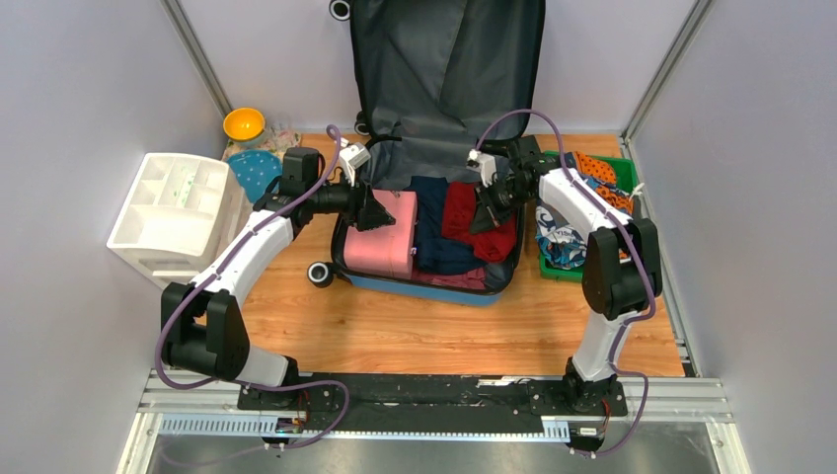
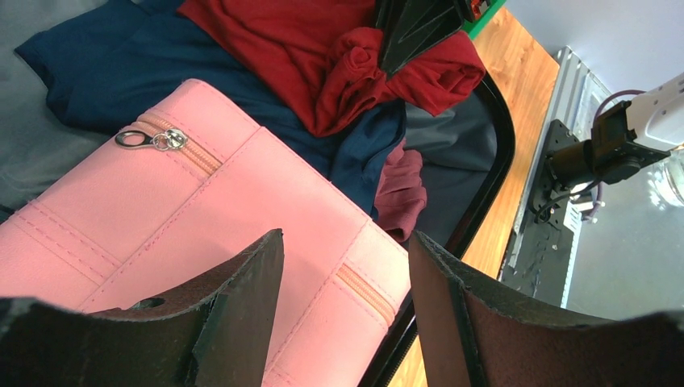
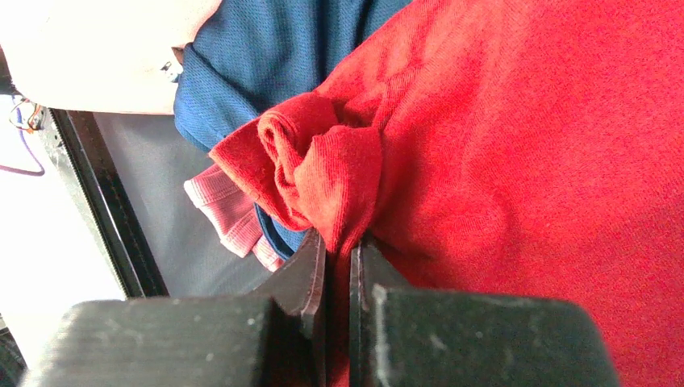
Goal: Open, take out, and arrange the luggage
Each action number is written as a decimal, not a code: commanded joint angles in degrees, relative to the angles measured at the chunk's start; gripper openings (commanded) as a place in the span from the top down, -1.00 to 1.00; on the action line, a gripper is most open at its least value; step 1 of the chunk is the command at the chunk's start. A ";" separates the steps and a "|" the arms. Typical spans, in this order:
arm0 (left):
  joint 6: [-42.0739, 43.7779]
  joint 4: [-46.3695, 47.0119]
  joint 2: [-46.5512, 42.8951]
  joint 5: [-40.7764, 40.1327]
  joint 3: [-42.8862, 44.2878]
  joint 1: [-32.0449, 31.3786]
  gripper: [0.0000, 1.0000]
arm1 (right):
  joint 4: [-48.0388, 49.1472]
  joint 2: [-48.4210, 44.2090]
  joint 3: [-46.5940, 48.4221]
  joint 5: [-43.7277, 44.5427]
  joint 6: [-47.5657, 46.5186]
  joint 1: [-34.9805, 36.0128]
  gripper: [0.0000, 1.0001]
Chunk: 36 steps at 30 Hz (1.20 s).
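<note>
On the wooden table [image 1: 395,336], the luggage [image 1: 444,69] lay open, lid upright at the back. The right pincer [image 3: 339,262] was clamped on a bunched fold of the red garment [image 3: 524,161], which looked soft and light and likely to drape. The left pincer [image 2: 347,242] stood apart above the pink pouch [image 2: 202,210].

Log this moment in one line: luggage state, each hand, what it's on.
luggage: open, lid upright | left hand: open, over pink bag | right hand: shut on red garment inside luggage
</note>
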 commanded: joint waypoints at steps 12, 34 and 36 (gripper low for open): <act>1.32 1.22 -1.58 2.71 1.33 0.34 -0.34 | 1.60 -21.54 7.41 6.20 -9.23 -2.80 1.00; -4.74 8.43 1.59 5.70 2.56 0.34 -0.33 | 8.61 -19.64 27.36 5.69 -29.62 -35.67 1.00; -4.83 8.26 2.11 5.61 2.74 0.34 -0.33 | 11.61 -17.26 29.11 5.07 -31.90 -37.34 1.00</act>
